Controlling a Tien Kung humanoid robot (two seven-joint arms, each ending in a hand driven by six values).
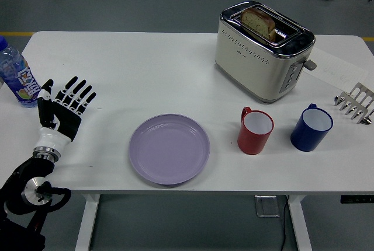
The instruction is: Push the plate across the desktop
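A round lilac plate (169, 148) lies flat on the white table (146, 70) near its front edge, left of centre. My left hand (63, 108) is at the table's left side with its fingers spread, holding nothing. It is well to the left of the plate and apart from it, just right of a water bottle. My right arm is out of view.
A blue-labelled water bottle (17, 76) stands at the far left. A steel toaster (263, 49) with a slice of bread stands at the back right. A red mug (255, 130), a blue mug (311, 127) and a metal toast rack (355, 103) stand right of the plate.
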